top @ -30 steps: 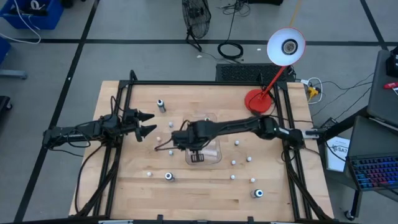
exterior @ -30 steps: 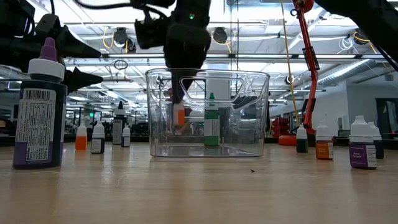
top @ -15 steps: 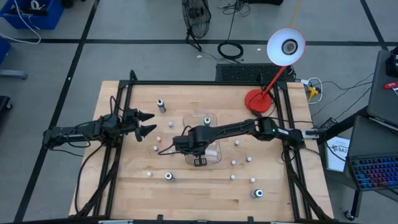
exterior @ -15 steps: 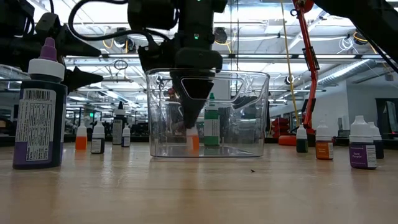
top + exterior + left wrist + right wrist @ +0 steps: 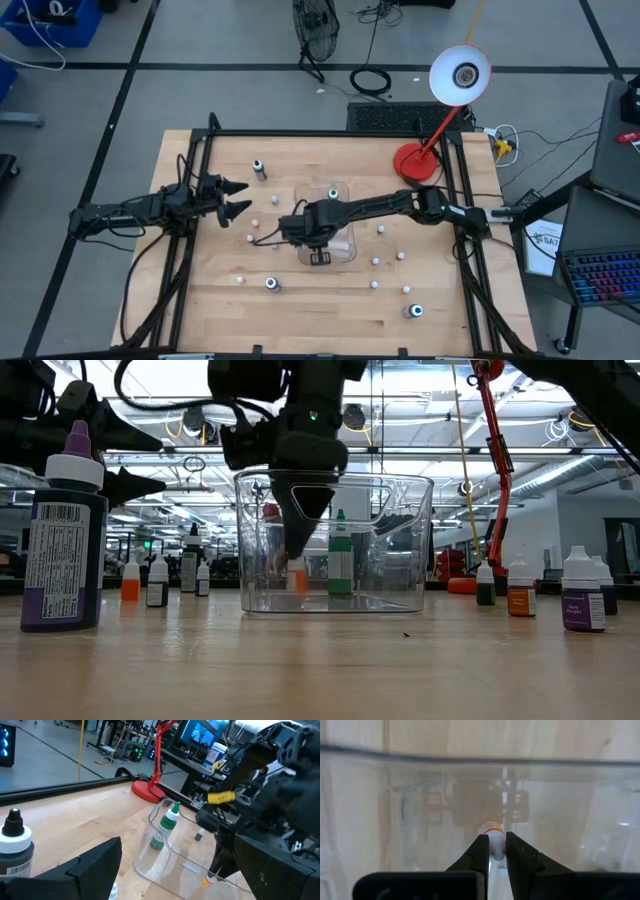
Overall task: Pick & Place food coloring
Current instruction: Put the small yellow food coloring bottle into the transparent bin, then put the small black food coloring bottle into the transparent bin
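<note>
Wooden table (image 5: 330, 300), clear tray (image 5: 400, 540) at its center. Right gripper (image 5: 493, 851) reaches down inside the tray, fingers clamped on the cap end of an orange food coloring bottle (image 5: 297, 575). Left gripper (image 5: 238, 197) waits wide open, empty, at table's left. Bottle likely light, stiff, slick; best gripped at the cap.

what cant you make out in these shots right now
- Small orange-labelled bottle pinched by the right gripper: bottom hidden by the fingers in the right wrist view.
- Whether it touches the clear plastic tray floor: unclear in the low view.
- Scattered tiny bottles: too small in the high view.
</note>
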{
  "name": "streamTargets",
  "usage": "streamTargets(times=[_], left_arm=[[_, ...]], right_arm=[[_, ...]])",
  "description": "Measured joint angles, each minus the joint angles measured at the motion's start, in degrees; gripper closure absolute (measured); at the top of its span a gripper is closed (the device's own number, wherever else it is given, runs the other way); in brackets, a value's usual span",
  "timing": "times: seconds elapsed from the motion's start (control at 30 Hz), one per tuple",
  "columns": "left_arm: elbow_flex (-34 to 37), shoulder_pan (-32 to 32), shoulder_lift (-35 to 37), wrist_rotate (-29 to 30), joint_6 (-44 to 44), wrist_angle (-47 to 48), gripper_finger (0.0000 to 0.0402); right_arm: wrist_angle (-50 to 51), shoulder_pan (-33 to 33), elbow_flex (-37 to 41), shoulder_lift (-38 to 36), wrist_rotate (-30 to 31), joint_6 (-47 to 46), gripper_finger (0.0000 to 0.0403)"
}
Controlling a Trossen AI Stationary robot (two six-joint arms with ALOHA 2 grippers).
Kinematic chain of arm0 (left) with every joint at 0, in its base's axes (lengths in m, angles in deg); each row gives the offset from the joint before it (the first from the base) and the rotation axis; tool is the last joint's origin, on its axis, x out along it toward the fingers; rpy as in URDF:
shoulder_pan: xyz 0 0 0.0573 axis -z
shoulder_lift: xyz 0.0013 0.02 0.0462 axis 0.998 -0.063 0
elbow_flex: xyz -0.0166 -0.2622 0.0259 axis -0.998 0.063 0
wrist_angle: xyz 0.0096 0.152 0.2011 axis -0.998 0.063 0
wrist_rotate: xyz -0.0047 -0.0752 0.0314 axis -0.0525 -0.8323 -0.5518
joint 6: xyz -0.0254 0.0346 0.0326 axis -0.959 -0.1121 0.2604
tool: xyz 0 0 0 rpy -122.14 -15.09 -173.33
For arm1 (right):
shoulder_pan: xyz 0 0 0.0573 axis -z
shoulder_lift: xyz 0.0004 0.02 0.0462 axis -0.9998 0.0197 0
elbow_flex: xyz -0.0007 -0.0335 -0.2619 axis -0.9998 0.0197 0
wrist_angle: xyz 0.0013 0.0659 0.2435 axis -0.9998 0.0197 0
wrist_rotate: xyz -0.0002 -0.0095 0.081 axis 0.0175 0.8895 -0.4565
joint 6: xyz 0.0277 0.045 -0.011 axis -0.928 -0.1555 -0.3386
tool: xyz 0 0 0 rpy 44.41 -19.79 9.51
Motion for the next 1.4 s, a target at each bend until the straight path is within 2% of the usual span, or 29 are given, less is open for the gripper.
streamTargets(times=[0.3, 0.47, 0.6, 0.8, 1.1, 1.23, 1.4], left_arm=[[0.01, -0.01, 0.0, 0.0, -0.01, -0.35, 0.0023], [0.0, -0.01, 0.0, 0.0, 0.0, -0.43, 0.0023], [0.01, 0.0, 0.0, 0.0, 0.0, -0.45, 0.0023], [0.01, -0.01, 0.0, 0.0, 0.0, -0.47, 0.0023], [-0.01, 0.0, 0.0, 0.0, 0.0, -0.49, 0.0023], [-0.01, 0.0, -0.02, 0.0, 0.0, -0.49, 0.0023], [0.0, 0.0, -0.01, -0.02, 0.0, -0.49, 0.0023]], right_arm=[[-1.32, 2.78, 0.18, -0.78, -0.1, 1.28, 0.0374], [-2.93, 3.47, 2.87, -0.78, -0.47, 1.8, 0.0374], [-5.6, 3.47, 5.92, -1.24, -3.14, 1.89, 0.0374], [-7.27, 3.37, 6.86, -1.26, -3.25, 0.67, 0.0373], [-8.59, 3.31, 7.21, -1.78, -3.41, -1.37, 0.029], [-8.87, 3.31, 7.13, -3.16, -3.28, -2.26, 0.0277], [-7.71, 3.27, 7.19, -5.69, -3.21, -3.86, 0.0279]])
